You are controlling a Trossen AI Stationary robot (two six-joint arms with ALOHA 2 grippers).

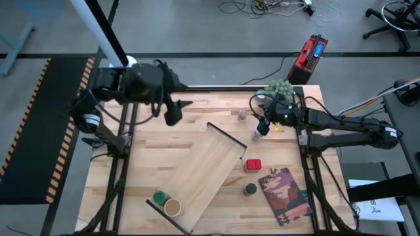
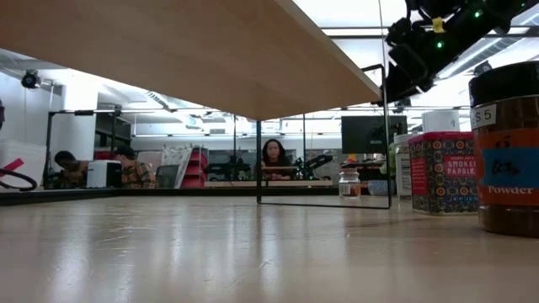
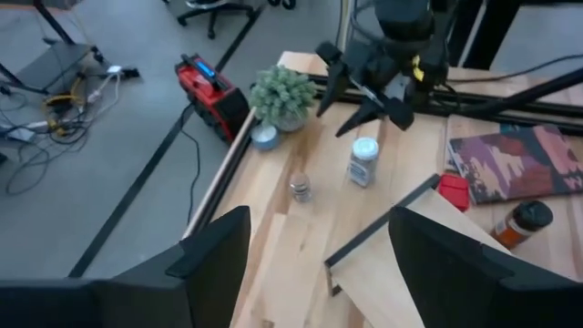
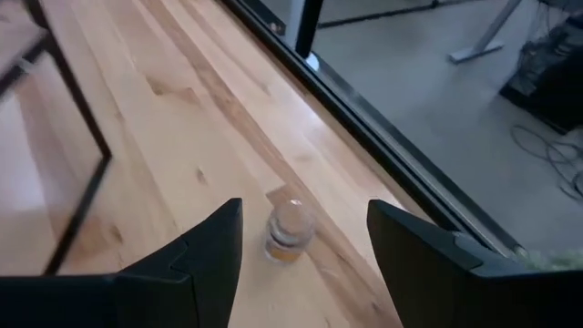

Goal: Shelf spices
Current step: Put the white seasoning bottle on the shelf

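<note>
The shelf [image 1: 197,170], a pale board with black end rails, lies slantwise mid-table. Green-topped [image 1: 159,196] and tan-topped [image 1: 172,207] spices stand at its near-left end. On the table stand a clear glass jar [image 4: 290,230], a white-capped jar [image 3: 363,161], a red tin [image 1: 253,164] and a black-topped jar [image 1: 251,189]. My right gripper [image 1: 257,121] hangs open above the white-capped jar and points toward the clear jar, touching neither. My left gripper [image 1: 172,117] is open and raised over the table's far left, with nothing between its fingers.
A fuzzy green potted plant [image 1: 279,88] stands at the far right corner, just behind my right gripper. A reddish book [image 1: 283,193] lies near the right front edge. The shelf's far rail [image 3: 378,228] stands close to the red tin. Bare tabletop lies left of the shelf.
</note>
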